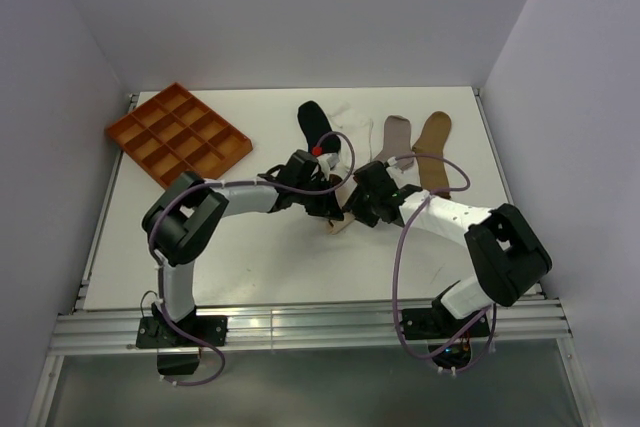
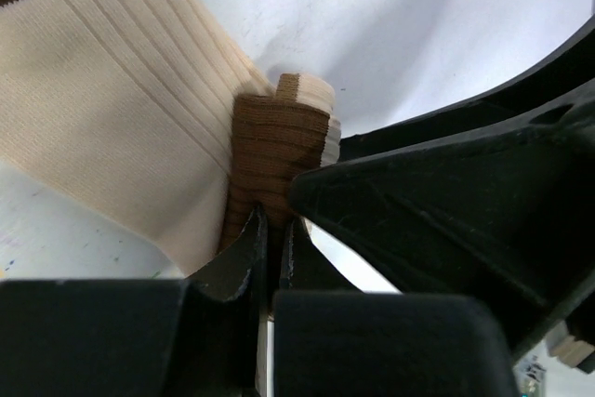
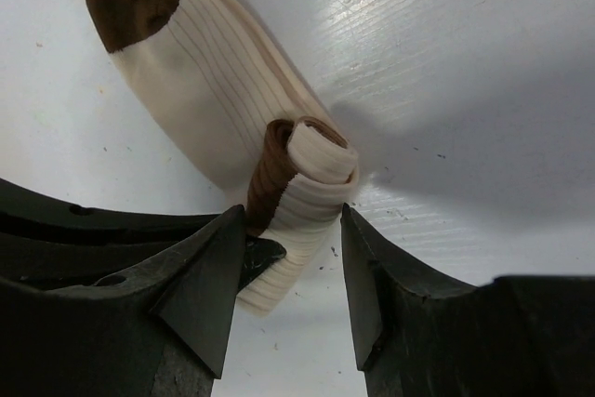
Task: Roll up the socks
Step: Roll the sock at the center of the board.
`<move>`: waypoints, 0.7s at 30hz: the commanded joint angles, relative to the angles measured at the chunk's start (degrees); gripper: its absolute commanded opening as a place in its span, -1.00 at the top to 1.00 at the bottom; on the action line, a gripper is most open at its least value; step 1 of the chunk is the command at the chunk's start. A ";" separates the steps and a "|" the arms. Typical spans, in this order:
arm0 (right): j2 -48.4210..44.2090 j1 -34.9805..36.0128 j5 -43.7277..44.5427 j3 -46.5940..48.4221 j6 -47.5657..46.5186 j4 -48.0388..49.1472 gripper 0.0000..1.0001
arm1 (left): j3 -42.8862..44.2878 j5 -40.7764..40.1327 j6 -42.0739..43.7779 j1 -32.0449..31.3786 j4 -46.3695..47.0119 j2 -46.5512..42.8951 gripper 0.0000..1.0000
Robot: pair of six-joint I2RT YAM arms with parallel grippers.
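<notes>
Working with both sets of jaws mid-worktop (image 1: 300, 267) on the cream sock (image 3: 214, 90).
Clamping its brown cuff (image 2: 274, 151) between the closed left jaws; straddling the rolled end (image 3: 316, 169) with the right jaws spread apart.

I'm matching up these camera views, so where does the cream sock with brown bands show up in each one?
Top external: cream sock, a small sliver just below centre, mostly covered.
Left wrist: upper left, running down to centre.
Right wrist: diagonal from top left to centre.
Shared landmark: its rolled brown band, seen in both wrist views.
</notes>
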 commanded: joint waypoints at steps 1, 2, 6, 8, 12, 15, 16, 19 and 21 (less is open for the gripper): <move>1.31 0.17 0.95 -0.46 1.81 1.87 -0.05 | -0.33 -0.32 -0.52 0.01 -7.40 3.85 0.99; 1.66 0.17 0.77 -0.55 1.90 1.87 -0.05 | -0.24 -0.31 -0.70 0.18 -7.49 4.03 0.99; 2.98 0.17 0.51 -1.60 2.86 2.49 -0.03 | 0.19 0.47 -2.45 0.80 -7.66 5.16 0.99; 3.33 0.08 0.16 -1.87 2.87 3.19 -0.03 | 0.28 0.91 -3.07 1.06 -7.66 5.61 0.99; 2.64 0.17 0.86 -1.16 2.52 2.40 -0.03 | -0.50 2.14 -5.35 1.15 -6.96 6.58 0.99; -0.51 0.08 1.82 -1.60 1.91 3.54 -0.05 | -3.57 3.02 -8.15 1.50 -4.16 6.05 0.99; -1.23 0.17 2.52 -1.52 1.81 3.80 -0.07 | -6.02 3.20 -9.30 1.68 -3.45 5.70 0.99; -3.07 0.17 1.92 -1.87 0.50 5.29 -0.08 | -13.39 3.20 -14.05 3.08 3.75 2.46 0.99; -3.17 0.25 0.86 -1.95 -0.81 6.70 -0.08 | -17.01 2.24 -16.85 4.40 7.18 -0.26 0.99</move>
